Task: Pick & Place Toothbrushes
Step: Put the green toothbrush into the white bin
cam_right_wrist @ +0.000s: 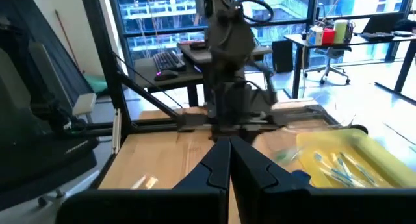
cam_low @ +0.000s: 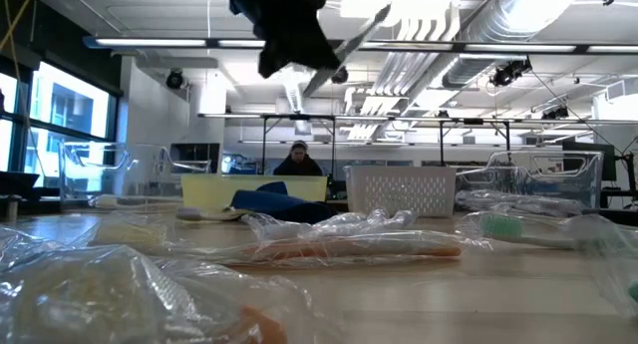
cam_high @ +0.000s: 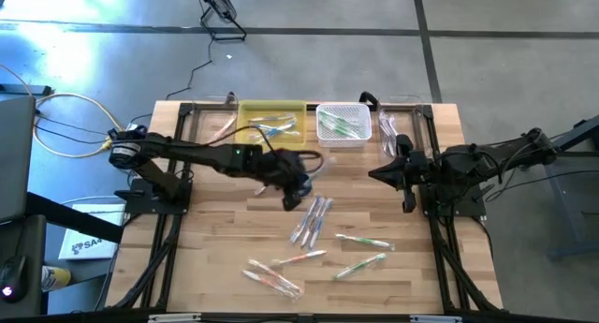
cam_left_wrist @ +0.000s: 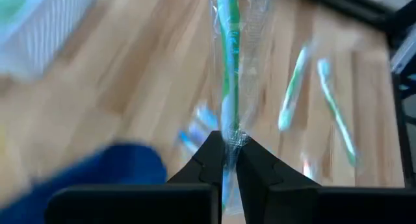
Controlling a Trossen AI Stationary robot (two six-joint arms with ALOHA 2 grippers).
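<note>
- Nearest the front edge of the pale wooden slatted table (cam_high: 215, 267), a loose scatter of thin toothbrushes in clear plastic wrappers (cam_high: 316, 243) lies flat: an orange-accented one, two green-accented ones and a small bunch of blue and pink ones closer to the middle.
- In the low view, one wrapped orange-handled toothbrush (cam_low: 349, 246) lies across the boards close to the camera, with crumpled clear wrapping in front of it.
- Above the middle of the table, the left gripper (cam_high: 298, 184) hangs clear of the surface. Its two dark fingers (cam_left_wrist: 209, 160) are pinched tight on a clear-wrapped toothbrush with a green and white handle (cam_left_wrist: 227, 68), which sticks out forward from the fingertips.
- The low view shows that same held toothbrush as a thin stick slanting out of the dark gripper, high over the table.
- Just beside the left gripper lies a dark blue soft pouch (cam_left_wrist: 97, 169), on the boards under the arm.
- At the right side of the table, the right gripper (cam_high: 377, 174) waits above the boards, well apart from the toothbrushes, its dark fingers (cam_right_wrist: 211, 165) pressed together with nothing between them.
- Along the far edge sit a yellow rectangular plastic tray (cam_high: 245, 110), holding several wrapped toothbrushes with blue accents, and just beside it a white perforated plastic basket (cam_high: 343, 109), holding green-accented ones.
- Beyond the table, a person (cam_low: 298, 161) sits in the room behind.
</note>
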